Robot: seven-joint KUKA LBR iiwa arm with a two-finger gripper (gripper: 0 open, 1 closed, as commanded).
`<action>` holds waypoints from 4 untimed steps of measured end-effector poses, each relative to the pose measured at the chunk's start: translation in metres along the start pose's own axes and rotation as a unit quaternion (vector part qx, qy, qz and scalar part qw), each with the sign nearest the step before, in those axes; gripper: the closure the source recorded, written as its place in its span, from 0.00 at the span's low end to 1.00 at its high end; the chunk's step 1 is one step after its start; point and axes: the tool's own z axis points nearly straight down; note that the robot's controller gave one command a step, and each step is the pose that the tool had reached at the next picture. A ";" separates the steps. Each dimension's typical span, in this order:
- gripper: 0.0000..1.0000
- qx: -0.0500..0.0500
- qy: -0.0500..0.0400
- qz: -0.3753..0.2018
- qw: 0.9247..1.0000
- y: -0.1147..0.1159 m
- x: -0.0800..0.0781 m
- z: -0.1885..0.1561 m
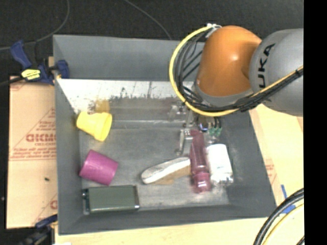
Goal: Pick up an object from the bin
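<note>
My gripper (185, 137) hangs below the orange wrist cover, right of the bin's middle. Its lower end is close to the upper end of a purple bottle (198, 162) that lies lengthwise towards the front. Whether it touches that bottle I cannot tell. A white bottle (220, 163) lies right beside the purple one. A white and tan oblong thing (165, 169) lies slanted just left of the purple bottle's lower half.
A yellow cup (96, 124) lies on its side at the left. A magenta cup (99, 167) lies below it. A dark grey-green flat box (111, 198) rests along the front wall. The arm and its cables cover the bin's back right.
</note>
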 end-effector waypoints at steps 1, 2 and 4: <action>0.00 0.000 -0.004 0.000 1.000 0.000 -0.001 -0.005; 0.00 0.000 -0.003 -0.069 0.998 -0.001 0.046 0.034; 1.00 0.000 -0.006 -0.237 0.972 0.014 0.055 0.113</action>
